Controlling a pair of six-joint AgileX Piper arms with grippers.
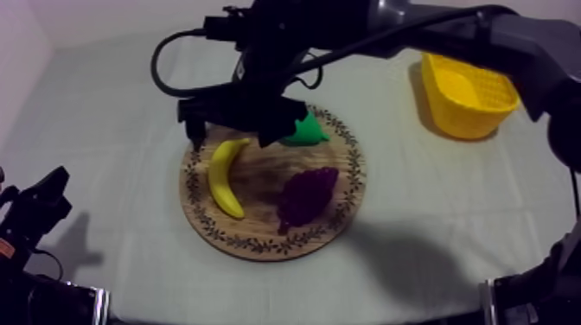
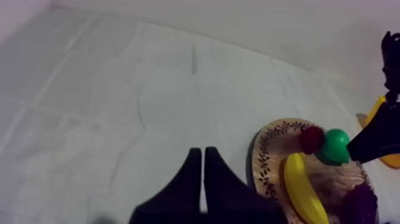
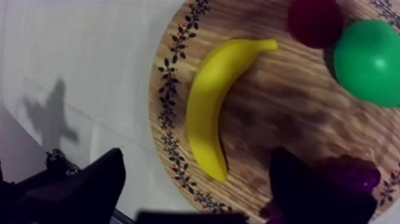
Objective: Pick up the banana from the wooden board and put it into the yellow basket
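On the middle of the surface lies the board, with the banana on its left half, running from far to near and curving, its thin tip at the far end. Grapes sit on the near right of the board, well apart from the banana. The pear is at the far edge, and the small red fruit is just left of the pear, close to the banana's tip. The basket stands at the far right, off the board and well apart from it.

The right arm reaches in from the far right. Its pincer hangs over the far left of the board, above the banana's far end, fingers spread wide and gripping nothing. From its wrist, one finger shows over the cloth left of the board, the other over the grapes, with the banana lying free below the gap.

The left pincer rests at the near left, off the board, its fingers pressed together into a narrow wedge, holding nothing.
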